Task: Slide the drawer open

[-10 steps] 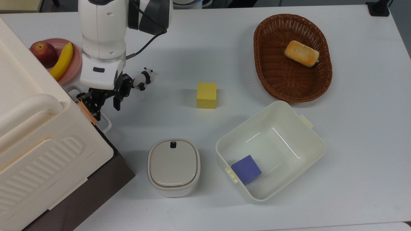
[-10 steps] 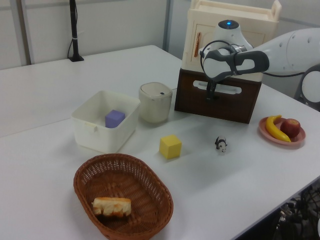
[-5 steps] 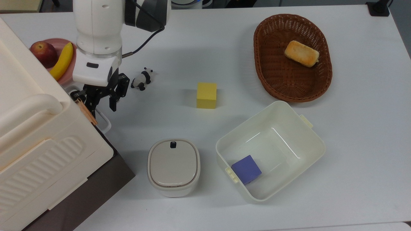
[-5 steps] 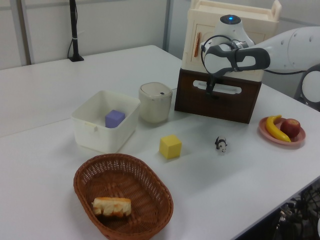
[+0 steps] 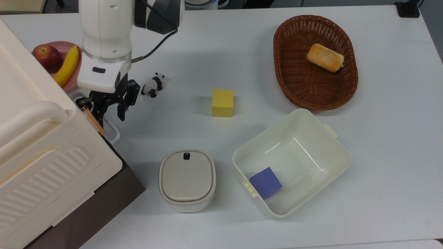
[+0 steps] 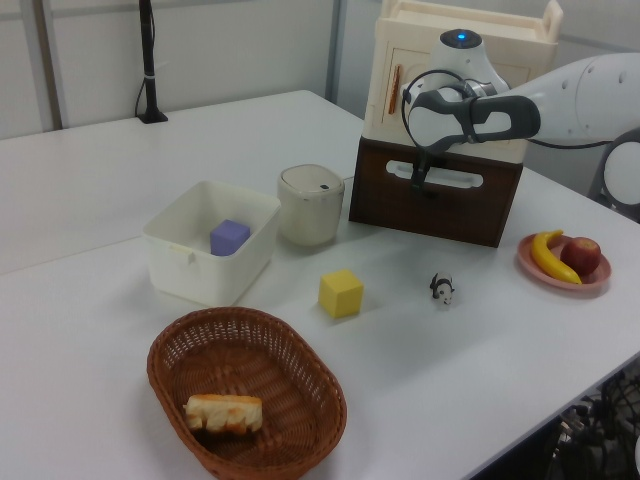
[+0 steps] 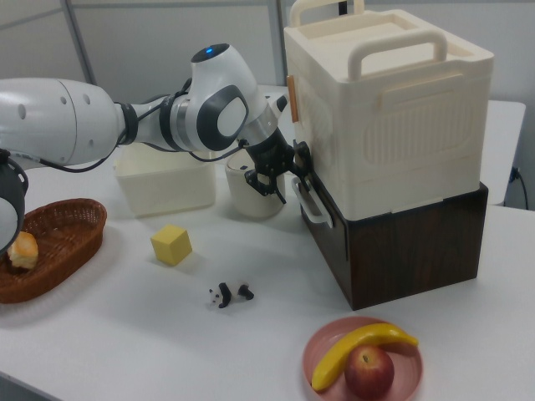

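The drawer's dark brown front panel [image 6: 435,208] [image 7: 334,242] sits flush under the cream cabinet [image 5: 41,148], at the top view's lower left. Its white loop handle [image 5: 113,133] [image 7: 311,207] sticks out toward the table. My gripper [image 5: 110,112] hangs open at the handle's far end, one finger close to the cabinet and the other on the table side. In the left view the gripper [image 6: 420,180] covers the left end of the handle [image 6: 455,181]. In the right view the gripper [image 7: 277,177] is just above and left of the handle; whether it touches I cannot tell.
A panda toy [image 5: 152,86] lies just right of the gripper, and a pink plate [image 5: 82,67] with apple and banana sits behind it. Also on the table are a yellow cube [image 5: 222,102], a lidded cream container [image 5: 187,180], a white tub [image 5: 322,145] with a purple cube, and a wicker basket [image 5: 287,79] with bread.
Over the last second the gripper shifted a little toward the cabinet and the top view's upper left; in the last half second it barely moved. The drawer has not moved.
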Robot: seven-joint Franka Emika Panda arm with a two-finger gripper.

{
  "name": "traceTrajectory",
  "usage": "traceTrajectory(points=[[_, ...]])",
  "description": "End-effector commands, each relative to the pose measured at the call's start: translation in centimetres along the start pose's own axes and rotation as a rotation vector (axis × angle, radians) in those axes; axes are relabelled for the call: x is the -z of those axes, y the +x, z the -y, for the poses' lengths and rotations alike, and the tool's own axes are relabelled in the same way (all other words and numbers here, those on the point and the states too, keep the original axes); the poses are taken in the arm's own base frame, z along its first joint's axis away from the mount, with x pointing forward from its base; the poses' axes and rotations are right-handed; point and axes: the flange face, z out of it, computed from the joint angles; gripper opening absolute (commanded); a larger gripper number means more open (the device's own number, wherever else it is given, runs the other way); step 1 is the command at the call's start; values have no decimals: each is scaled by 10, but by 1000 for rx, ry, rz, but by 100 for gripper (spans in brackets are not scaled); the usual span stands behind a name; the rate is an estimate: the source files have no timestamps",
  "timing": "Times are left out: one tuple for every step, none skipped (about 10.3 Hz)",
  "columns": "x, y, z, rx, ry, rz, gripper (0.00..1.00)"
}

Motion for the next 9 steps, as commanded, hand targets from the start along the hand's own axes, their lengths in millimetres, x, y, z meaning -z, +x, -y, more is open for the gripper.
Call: traceTrajectory(points=[[2, 4, 1, -20, -5, -17, 53], [2, 6, 3, -21, -3, -20, 53], [3, 8, 4, -30, -2, -22, 53], [2, 8, 5, -29, -1, -21, 52], [2, 8, 5, -29, -1, -21, 46], [2, 8, 5, -31, -1, -21, 45], [2, 8, 5, -29, 0, -20, 38], [1, 8, 5, -28, -1, -19, 34], [1, 8, 5, -26, -1, -19, 27]])
